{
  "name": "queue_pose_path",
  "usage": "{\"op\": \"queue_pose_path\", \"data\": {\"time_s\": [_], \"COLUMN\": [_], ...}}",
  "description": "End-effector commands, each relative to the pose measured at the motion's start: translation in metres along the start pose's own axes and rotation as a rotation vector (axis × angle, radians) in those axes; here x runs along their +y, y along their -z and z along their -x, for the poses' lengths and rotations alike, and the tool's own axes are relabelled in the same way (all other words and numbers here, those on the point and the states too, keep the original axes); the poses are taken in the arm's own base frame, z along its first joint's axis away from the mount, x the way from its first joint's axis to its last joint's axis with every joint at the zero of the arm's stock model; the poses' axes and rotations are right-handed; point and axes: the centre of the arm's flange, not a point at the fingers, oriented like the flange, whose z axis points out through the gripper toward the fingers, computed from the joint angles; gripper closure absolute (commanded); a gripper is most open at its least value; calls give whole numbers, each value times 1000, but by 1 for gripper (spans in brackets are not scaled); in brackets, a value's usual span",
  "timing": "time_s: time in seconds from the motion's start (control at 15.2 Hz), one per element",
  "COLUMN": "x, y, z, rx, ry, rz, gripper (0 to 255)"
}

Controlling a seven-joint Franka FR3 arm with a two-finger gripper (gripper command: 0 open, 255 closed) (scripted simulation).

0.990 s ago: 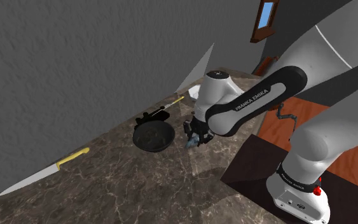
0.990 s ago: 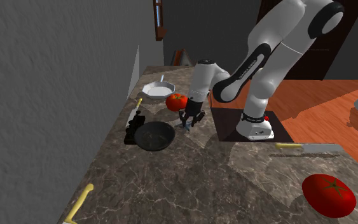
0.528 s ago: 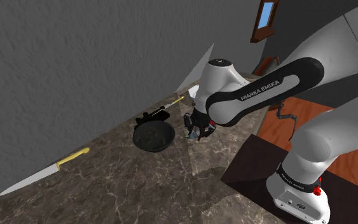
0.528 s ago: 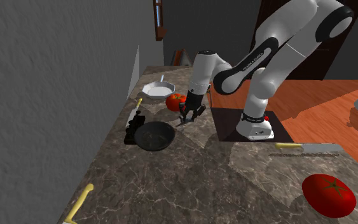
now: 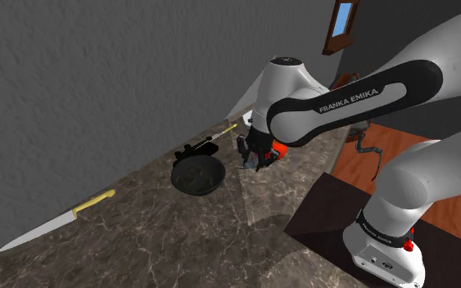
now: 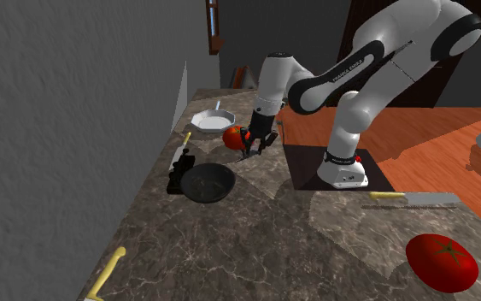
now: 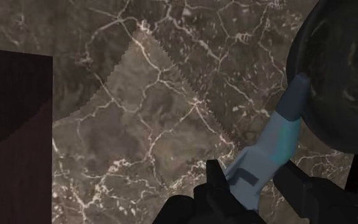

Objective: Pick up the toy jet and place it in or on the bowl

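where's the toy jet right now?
The pale blue toy jet is clasped in the tool, above the counter, right of the dark bowl in the shoulder view.

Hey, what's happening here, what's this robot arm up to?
The white arm's black gripper is shut on a pale blue toy jet, holding it just above the marbled brown counter. The dark bowl sits beside it, empty, so the jet is not in the bowl yet. A red tomato lies close behind the gripper in the second exterior view.
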Motion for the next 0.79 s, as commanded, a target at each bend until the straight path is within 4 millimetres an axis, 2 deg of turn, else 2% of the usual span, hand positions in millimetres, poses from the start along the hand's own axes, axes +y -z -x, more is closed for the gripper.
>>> {"op": "queue_pose_path", "data": {"time_s": [0.0,0.2,0.73], "x": [-2,-4,-98], "y": [10,24,6], "z": [-1,-1,43], "rx": [0,0,0], "ry": [0,0,0], "rz": [1,1,1], "gripper": [255,255,255]}}
